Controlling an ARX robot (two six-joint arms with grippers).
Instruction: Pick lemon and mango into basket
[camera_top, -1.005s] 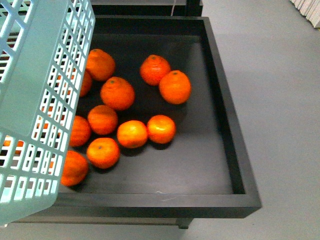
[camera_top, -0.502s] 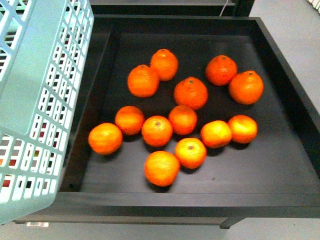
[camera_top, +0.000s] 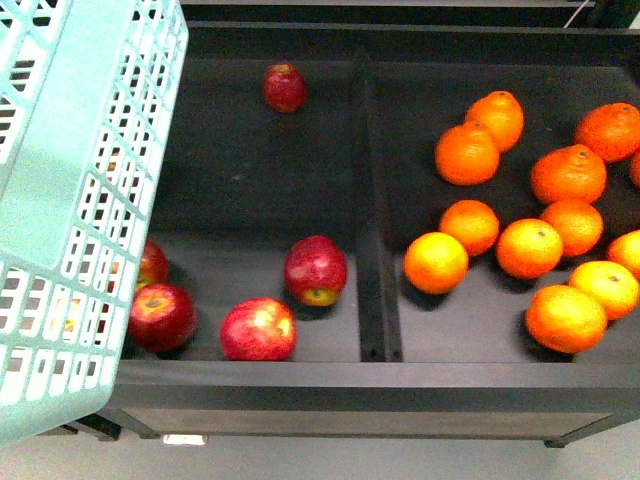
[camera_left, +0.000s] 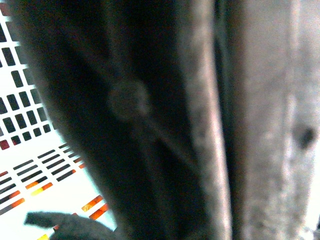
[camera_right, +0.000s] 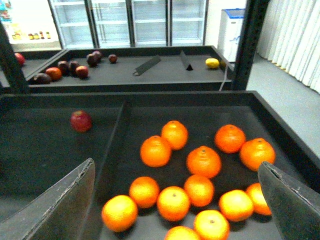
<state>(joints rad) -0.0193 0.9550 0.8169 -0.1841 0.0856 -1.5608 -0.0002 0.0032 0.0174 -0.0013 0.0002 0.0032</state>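
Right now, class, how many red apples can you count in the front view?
5. Back apple, alone; centre apple, beside the divider; front apple and left apple, near the front wall; edge apple, partly behind the basket, which may hide more.

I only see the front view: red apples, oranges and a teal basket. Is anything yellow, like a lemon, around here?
Observer: Yes. The right wrist view shows one small yellow fruit on a farther tray, beyond the oranges.
Operator: Is the right claw holding anything?
Observer: No. The right gripper is open and empty, facing the oranges.
Operator: And the left one?
Observer: Cannot tell; that view is a dark blur, with only the basket wall clear.
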